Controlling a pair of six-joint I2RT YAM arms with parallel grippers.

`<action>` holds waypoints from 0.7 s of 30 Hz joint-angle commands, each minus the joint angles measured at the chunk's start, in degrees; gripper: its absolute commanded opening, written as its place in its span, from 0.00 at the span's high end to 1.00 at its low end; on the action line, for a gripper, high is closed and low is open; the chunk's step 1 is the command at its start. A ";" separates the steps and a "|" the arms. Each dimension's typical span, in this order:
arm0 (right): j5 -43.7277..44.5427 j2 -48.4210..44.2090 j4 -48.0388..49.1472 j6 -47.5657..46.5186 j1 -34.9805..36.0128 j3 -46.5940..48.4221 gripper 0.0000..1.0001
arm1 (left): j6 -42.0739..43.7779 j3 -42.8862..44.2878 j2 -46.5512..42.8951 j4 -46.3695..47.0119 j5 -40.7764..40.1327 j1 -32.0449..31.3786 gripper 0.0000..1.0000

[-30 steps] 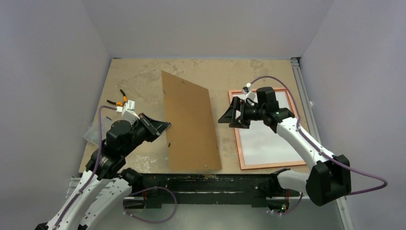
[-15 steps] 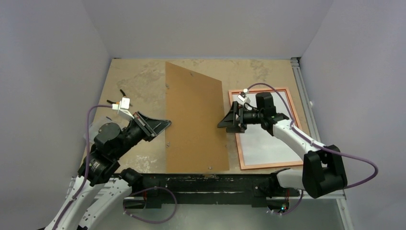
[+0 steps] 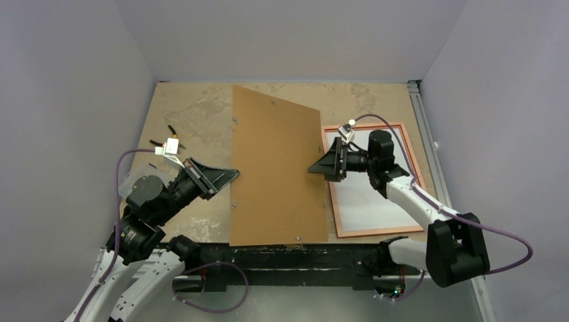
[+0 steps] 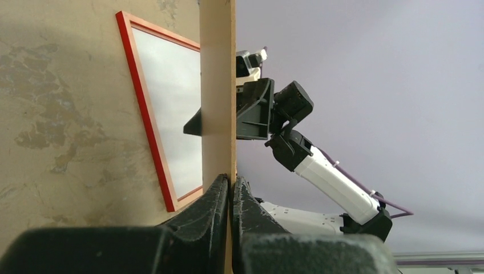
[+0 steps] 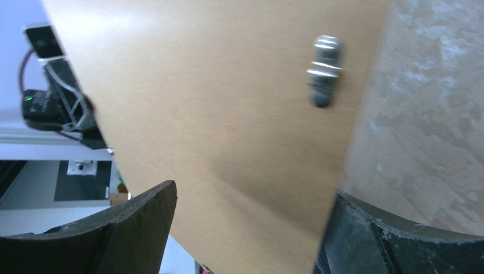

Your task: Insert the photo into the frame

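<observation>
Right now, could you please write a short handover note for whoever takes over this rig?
Left gripper: shut on the left edge of the brown backing board, holding it raised and tilted above the table.
Right gripper: open, fingers either side of the board's right edge.
The frame lies flat on the table to the right. A white sheet fills its opening, possibly the photo face down; no print shows.
Done: cannot confirm the photo is in.
Left: check that, then probably lay the board onto the frame.

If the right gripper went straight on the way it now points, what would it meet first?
The brown backing board: the right gripper points left at its right edge, jaws spread open. Whether they already touch it is unclear.
</observation>
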 commanded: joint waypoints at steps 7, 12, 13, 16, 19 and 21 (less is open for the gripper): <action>-4.54 -9.50 4.92 9.25 -0.20 5.79 0.18 | -2.19 -0.22 -3.68 2.84 -4.07 0.16 1.00; -5.98 -10.38 4.15 10.86 -1.06 9.21 0.24 | -1.26 -1.15 -3.87 -1.94 -4.16 0.22 1.00; -6.57 -10.32 4.28 11.16 -1.60 9.86 0.26 | -1.18 -1.47 -4.15 -2.89 -4.08 0.18 1.00; -9.13 -9.93 4.63 11.98 -3.01 12.26 0.39 | -0.91 -2.67 -5.09 -4.70 -4.43 0.22 1.00; -10.59 -9.56 3.88 12.00 -3.75 14.33 0.48 | -0.51 -3.70 -5.54 -5.49 -4.24 0.22 1.00; -11.19 -9.43 3.79 12.38 -4.03 15.12 0.55 | -0.15 -4.05 -5.11 -6.02 -3.67 0.19 1.00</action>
